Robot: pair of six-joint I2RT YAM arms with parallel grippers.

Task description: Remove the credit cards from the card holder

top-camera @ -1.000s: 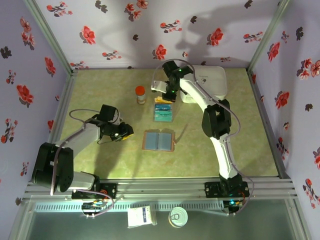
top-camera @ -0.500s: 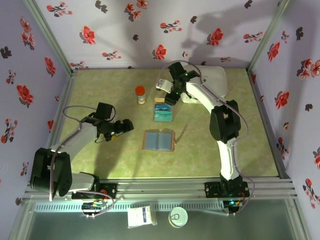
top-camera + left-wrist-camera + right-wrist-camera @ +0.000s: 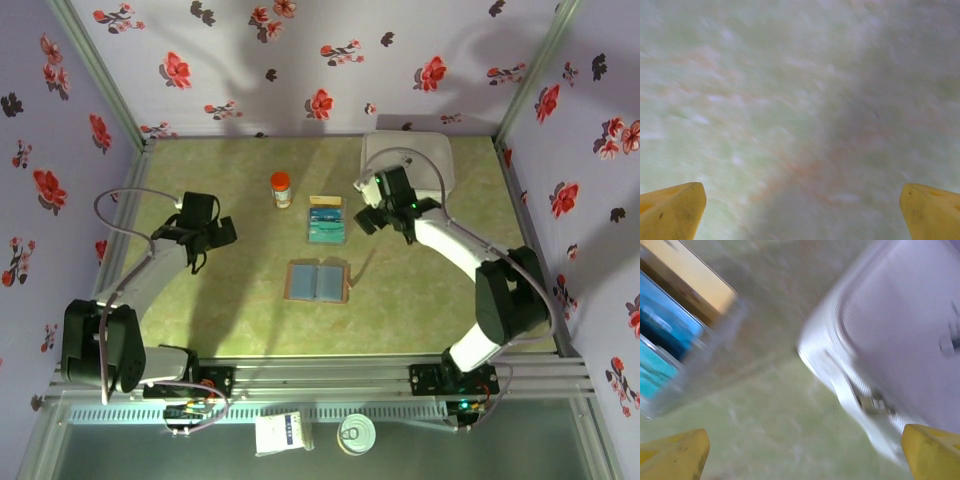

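Left gripper [image 3: 800, 215] is spread wide with nothing in it, just bare tabletop [image 3: 790, 100] underneath, off to the left of the card holder [image 3: 318, 281]. Right gripper [image 3: 800, 455] is the same deal, wide and empty, between the clear tray [image 3: 715, 360] and the white case [image 3: 900, 330]. The credit cards [image 3: 326, 222] sit in that tray, just behind the open holder. Can't tell if any remain in the pockets. Cards look thin, stiff, slick and light, so I'd pinch an exposed edge while pinning the floppy holder.
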